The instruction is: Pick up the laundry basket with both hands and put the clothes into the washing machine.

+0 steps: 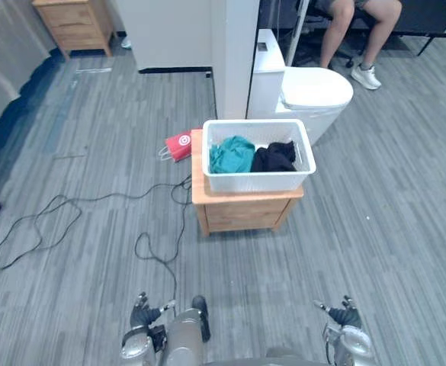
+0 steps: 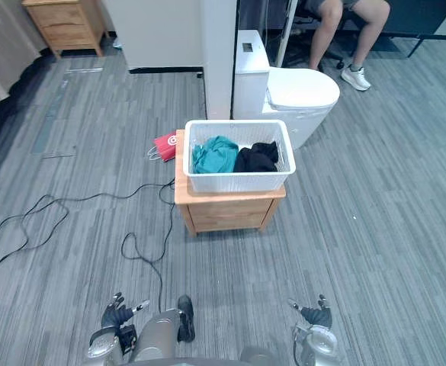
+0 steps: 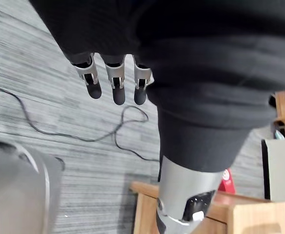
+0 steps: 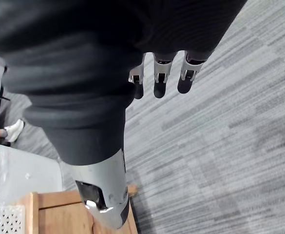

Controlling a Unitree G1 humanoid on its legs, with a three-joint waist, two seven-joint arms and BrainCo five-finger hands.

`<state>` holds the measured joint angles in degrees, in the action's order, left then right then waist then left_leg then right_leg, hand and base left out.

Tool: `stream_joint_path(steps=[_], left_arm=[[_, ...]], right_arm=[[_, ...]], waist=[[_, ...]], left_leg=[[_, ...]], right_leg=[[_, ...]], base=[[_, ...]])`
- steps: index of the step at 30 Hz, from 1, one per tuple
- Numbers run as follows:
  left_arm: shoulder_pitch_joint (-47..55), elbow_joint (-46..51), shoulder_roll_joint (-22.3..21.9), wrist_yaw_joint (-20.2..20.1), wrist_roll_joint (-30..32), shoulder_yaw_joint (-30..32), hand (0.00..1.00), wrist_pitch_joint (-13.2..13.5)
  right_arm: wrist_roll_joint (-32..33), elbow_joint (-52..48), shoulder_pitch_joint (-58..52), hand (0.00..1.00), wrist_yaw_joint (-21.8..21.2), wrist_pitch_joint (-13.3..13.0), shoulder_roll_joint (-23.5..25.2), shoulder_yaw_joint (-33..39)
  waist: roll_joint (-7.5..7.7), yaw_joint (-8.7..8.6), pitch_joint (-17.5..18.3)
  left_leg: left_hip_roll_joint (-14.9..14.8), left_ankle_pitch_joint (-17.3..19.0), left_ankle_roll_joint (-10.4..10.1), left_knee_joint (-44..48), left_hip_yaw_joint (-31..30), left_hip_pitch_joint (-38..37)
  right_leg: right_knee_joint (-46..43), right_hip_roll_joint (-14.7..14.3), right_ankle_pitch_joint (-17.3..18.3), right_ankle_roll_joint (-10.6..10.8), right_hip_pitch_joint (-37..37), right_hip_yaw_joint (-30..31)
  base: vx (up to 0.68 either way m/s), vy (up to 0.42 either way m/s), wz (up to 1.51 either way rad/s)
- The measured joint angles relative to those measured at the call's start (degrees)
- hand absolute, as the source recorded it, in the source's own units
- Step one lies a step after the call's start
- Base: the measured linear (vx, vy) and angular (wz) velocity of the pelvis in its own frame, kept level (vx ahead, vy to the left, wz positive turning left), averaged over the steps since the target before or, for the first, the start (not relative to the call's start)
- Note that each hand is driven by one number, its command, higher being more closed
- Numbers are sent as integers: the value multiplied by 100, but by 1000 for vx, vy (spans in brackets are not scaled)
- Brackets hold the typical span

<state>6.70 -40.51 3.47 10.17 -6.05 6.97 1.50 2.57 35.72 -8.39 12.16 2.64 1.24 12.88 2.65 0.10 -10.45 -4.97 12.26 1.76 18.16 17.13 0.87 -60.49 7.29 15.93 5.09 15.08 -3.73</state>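
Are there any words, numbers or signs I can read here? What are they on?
No word or number can be read anywhere.
On the red bag lying on the floor beside the wooden stand: a white round sign, with no letters legible.
On the laundry basket: no label seen.
On the white unit behind, a small dark panel: too small to read.
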Motion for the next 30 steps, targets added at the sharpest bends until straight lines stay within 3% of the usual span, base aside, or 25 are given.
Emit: stream_joint_path(steps=[2, 4, 5, 6, 8, 9, 10, 12, 13, 15, 18, 19, 20, 24, 30], left_arm=[[-123, -32, 51, 0, -4, 48, 0, 4], [-164, -198, 75, 4, -4, 116, 0, 4], [-137, -254, 117, 5, -2, 160, 0, 2], [-123, -407, 103, 5, 2, 231, 0, -2], [-52, -487, -47, 7, 11, 295, 0, -12], [-42, -485, -122, 9, 11, 351, 0, -11], [-51, -471, -245, 7, 8, 472, 0, -11], [8, -326, -315, -3, -1, 492, 0, -10], [29, -255, -317, -6, -10, 487, 0, -7], [81, -45, -318, -7, -17, 475, 0, -5], [79, 244, -328, -8, -67, 471, 0, 7], [75, 338, -363, -8, -88, 468, 0, 5], [83, 448, -335, -3, -113, 486, 0, -1], [354, 1154, -316, -10, -119, 437, 0, 7], [317, 1411, -229, -14, -226, 322, 0, 18]], right_arm=[[-53, 13, 133, 0, 0, -1, 28, -2], [-94, 136, 244, 0, 2, -1, -36, 19], [-110, 194, 232, 0, 3, 1, -88, 20], [-120, 378, 223, 0, 2, 7, -189, 27], [-154, 492, 223, 0, 2, 37, -285, 72], [-169, 489, 220, 0, 3, 37, -294, 79], [-176, 478, 187, 0, 2, 38, -297, 72], [-174, 341, 102, 0, 6, 41, -263, 2], [-168, 252, 92, 0, 11, 27, -268, -8], [-165, 26, 110, 0, 21, 7, -277, 6], [-150, -283, 119, 0, 46, 12, -355, 99], [-145, -490, 81, 0, 46, 17, -407, 193], [-138, -669, 28, 0, 66, 38, -321, 236], [-95, -1828, -234, 0, 206, 14, -216, 236], [-160, -2207, -216, 0, 327, 7, -292, 247]], waist=[[21, -21, 12], [20, -110, 17], [46, -143, 40], [95, -158, 90], [-138, -82, 148], [-201, -116, 102], [-296, -129, 41], [-301, -65, 10], [-257, -45, 9], [-175, 52, 59], [-275, 72, 143], [-406, 64, 195], [-338, 62, 214], [-147, 65, 242], [-113, 52, 290]], left_leg=[[-28, 80, -70, -211, 34, -324], [-30, 99, -114, -427, 50, -628], [6, 212, -327, -524, 37, -775], [22, 356, -538, -546, -51, -944], [-202, 318, -671, -257, -65, -949], [-315, 295, -707, 242, -147, -773], [-572, 179, -823, 1343, -295, -391], [-1065, 46, -781, 2928, -392, 189], [-1127, 92, -710, 3088, -378, 297], [-1088, 155, -606, 2707, -332, 558], [-860, 131, -624, 1170, -340, 627], [-741, -276, -658, 306, -405, 538], [-599, -359, -617, -8, -372, 405], [-307, -342, -512, -371, -144, 189], [-155, -313, -459, -665, 116, -4]], right_leg=[[943, -4, 20, -38, 331, -330], [2484, -78, -123, -109, 395, -538], [3586, -200, -705, -186, 283, -502], [3778, -245, -1400, -546, 243, -325], [3664, -360, -1120, -612, 187, -388], [3661, -372, -1000, -633, 79, -457], [3785, -455, -907, -709, -237, -582], [4100, -611, -802, -840, -876, -690], [4244, -620, -782, -858, -1050, -697], [4449, -621, -772, -850, -1211, -629], [4571, -621, -770, -767, -1295, -618], [4562, -658, -749, -665, -1293, -623], [4552, -584, -729, -553, -1302, -561], [4575, -328, -653, -367, -1290, -368], [4818, -300, -696, -225, -1278, -93]], base=[[517, -10, 1], [384, -68, 20], [428, -110, 31], [445, -120, 17], [455, -172, 4], [505, -251, 27], [393, -216, 33], [350, -176, 12], [267, -124, -7], [175, -40, -16], [194, 69, -4], [225, 179, 5], [174, 148, 5], [109, 132, -11], [67, 55, -23]])
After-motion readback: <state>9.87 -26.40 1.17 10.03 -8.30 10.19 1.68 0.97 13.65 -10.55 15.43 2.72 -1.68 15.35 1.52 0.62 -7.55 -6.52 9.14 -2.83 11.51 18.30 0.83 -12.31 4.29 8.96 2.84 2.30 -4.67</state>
